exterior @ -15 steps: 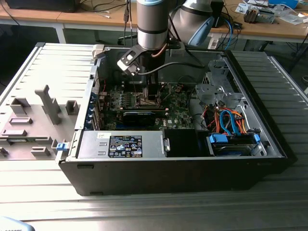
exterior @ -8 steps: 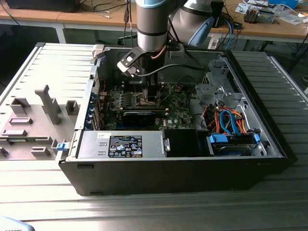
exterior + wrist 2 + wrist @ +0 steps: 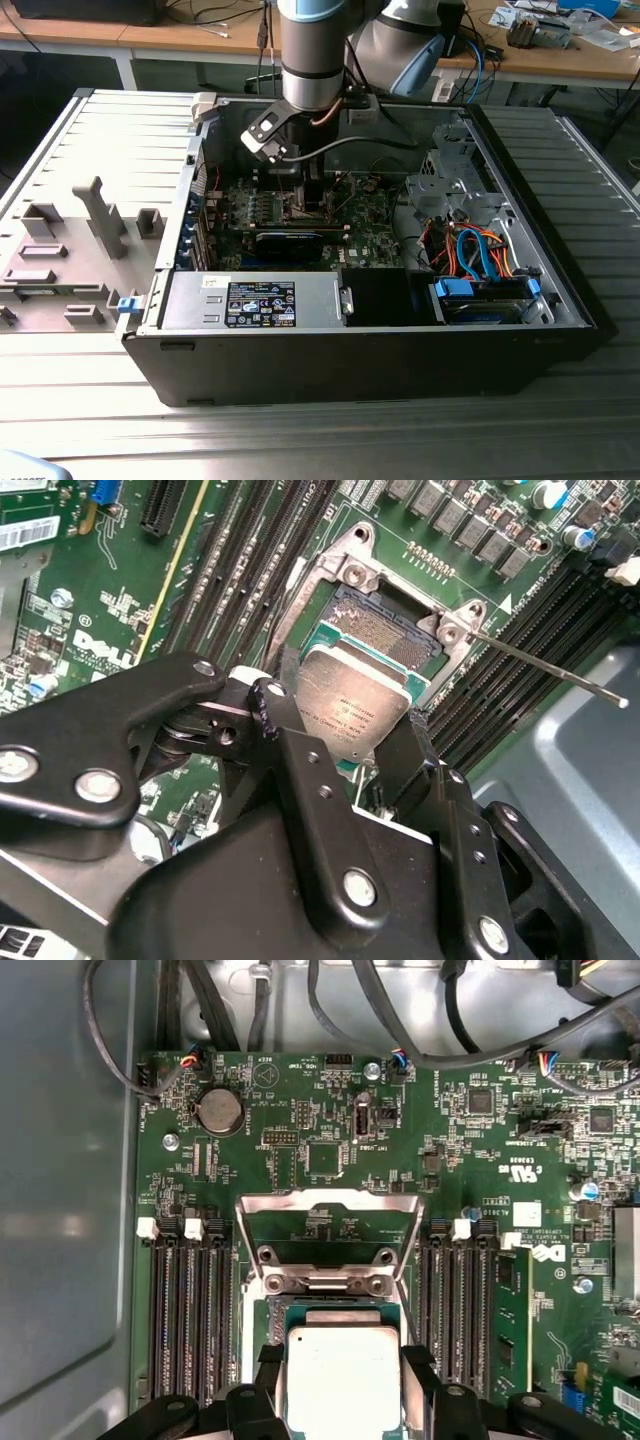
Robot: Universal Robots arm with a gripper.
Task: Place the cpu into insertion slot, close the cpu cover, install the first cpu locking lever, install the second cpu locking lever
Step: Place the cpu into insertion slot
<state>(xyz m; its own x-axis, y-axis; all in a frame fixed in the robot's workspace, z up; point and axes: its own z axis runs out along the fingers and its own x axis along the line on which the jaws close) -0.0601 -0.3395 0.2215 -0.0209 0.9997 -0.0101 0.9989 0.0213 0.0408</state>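
My gripper (image 3: 345, 735) is shut on the cpu (image 3: 352, 705), a thin square chip with a silvery top, its black fingers (image 3: 268, 708) pressing two opposite edges. The chip sits tilted just over the insertion slot (image 3: 385, 630), whose dark centre shows beyond it. In the first wrist view the cpu (image 3: 343, 1375) lies between the fingers (image 3: 270, 1360), and the cpu cover (image 3: 330, 1198) stands swung open past the slot (image 3: 330, 1312). A thin locking lever (image 3: 550, 670) sticks out, unlatched. In the exterior view the gripper (image 3: 300, 190) reaches down into the open computer case (image 3: 360, 350).
Long black memory slots (image 3: 190, 1310) flank the socket on both sides, one holding a green module (image 3: 512, 1310). A coin battery (image 3: 218, 1110) and cables lie beyond. A black graphics card (image 3: 290, 240) and a drive bay with blue and orange cables (image 3: 480, 260) stand nearby.
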